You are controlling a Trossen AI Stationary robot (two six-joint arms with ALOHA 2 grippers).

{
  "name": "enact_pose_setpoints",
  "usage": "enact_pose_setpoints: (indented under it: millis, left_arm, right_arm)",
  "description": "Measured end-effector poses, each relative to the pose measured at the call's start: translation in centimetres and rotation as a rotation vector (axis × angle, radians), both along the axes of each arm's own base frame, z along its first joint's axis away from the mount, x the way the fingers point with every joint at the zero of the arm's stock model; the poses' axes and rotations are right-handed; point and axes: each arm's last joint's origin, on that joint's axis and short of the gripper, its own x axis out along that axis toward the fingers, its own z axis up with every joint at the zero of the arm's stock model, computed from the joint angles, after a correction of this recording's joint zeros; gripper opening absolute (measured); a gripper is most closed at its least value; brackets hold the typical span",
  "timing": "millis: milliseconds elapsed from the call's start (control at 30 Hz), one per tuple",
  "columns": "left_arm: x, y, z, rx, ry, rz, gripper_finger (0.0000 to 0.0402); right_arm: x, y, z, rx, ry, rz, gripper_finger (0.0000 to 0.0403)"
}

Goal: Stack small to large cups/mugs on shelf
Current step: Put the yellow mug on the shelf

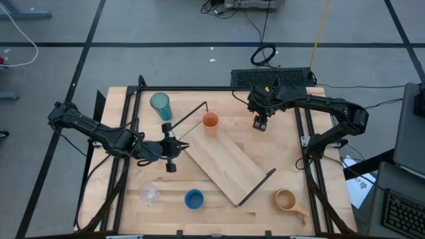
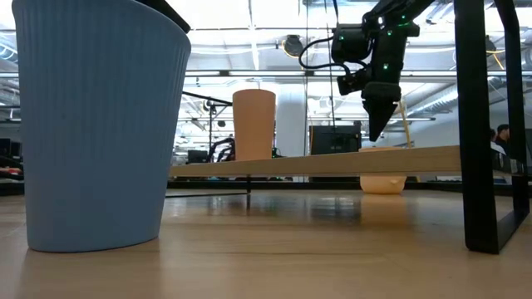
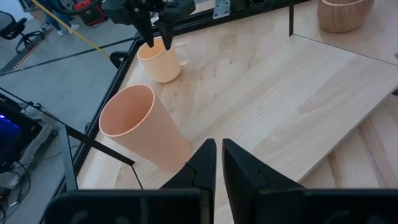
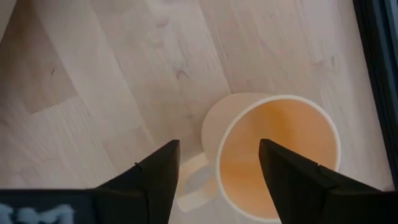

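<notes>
I have the right gripper (image 4: 217, 168) spread open just above the orange mug (image 4: 273, 155) near the desk's far edge; my left gripper (image 3: 218, 158) is closed, empty, beside the shelf (image 1: 226, 162).

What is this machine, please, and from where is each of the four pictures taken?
It is a robot with two dark arms at a wooden table; each ends in two fingers. One camera looks down from above, one sits at table height, one rides on each wrist.

On the table lies a shelf carrying a small orange cup. Around it stand a teal tumbler, a blue cup, a clear glass and a tan mug.

The right gripper hangs open above an orange mug. The left gripper, shut, holds nothing.
</notes>
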Motion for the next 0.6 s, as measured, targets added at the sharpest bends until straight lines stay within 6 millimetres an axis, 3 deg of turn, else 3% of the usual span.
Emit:
enact_pose_setpoints:
  millis: [367,600]
  left_arm:
    - [0.0,0.0,0.0,0.001,0.002,0.0,0.0031]
    - [0.0,0.0,0.0,0.003,0.003,0.0,0.0031]
  right_arm:
    - [0.0,0.0,0.0,-0.007,0.007,0.027,0.0211]
    - [-0.3,0.2,-1.6,-0.006,0.015,0.036,0.0212]
